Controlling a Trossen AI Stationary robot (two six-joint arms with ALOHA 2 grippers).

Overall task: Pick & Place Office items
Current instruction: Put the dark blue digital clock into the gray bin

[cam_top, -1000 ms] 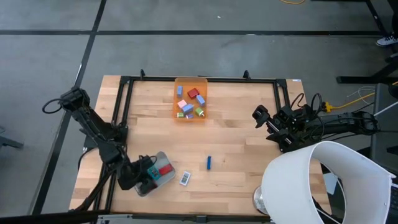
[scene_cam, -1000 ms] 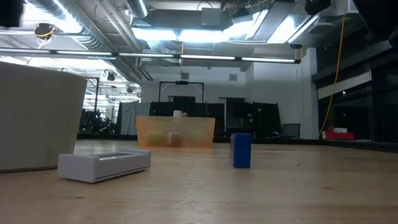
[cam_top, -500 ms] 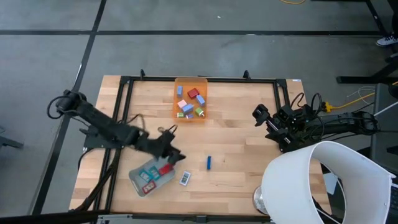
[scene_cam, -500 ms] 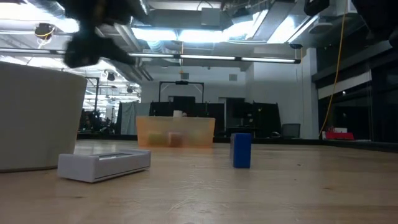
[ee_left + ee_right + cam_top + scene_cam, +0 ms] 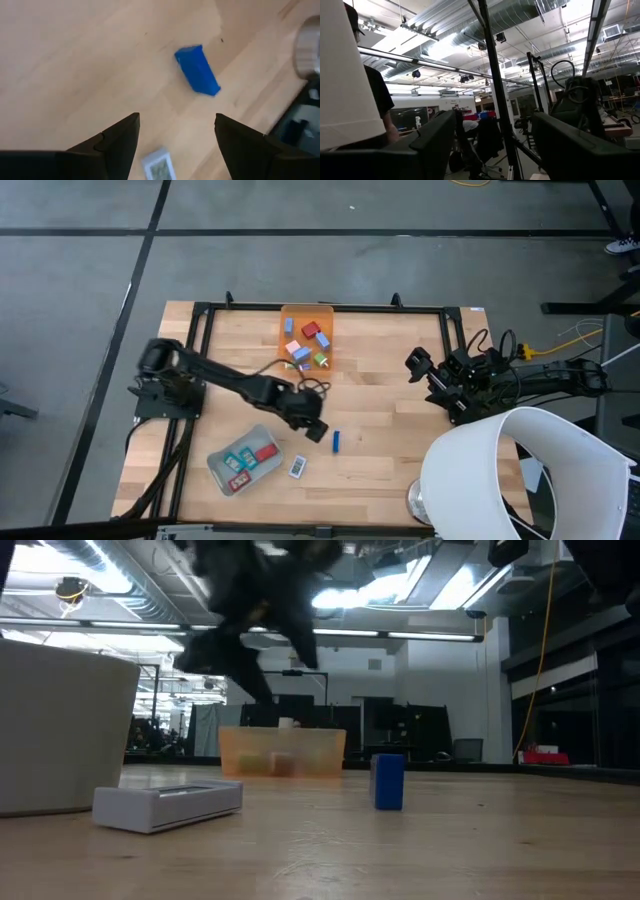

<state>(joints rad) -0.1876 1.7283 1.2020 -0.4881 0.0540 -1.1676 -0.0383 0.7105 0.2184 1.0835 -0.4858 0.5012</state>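
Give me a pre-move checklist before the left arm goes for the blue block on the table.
1. Left gripper open and empty: ok, the wrist view shows its fingers apart with nothing between them.
2. Blue block free to grasp: ok, it stands alone on bare wood, upright in the low view.
3. Gripper lined up over the block: not ok, it sits beside the block, short of it.
4. Small white piece clear of the approach: ok, it lies apart from the block.
5. Right gripper out of the way: ok, parked at the table's right edge.
6. Orange bin has room: ok.
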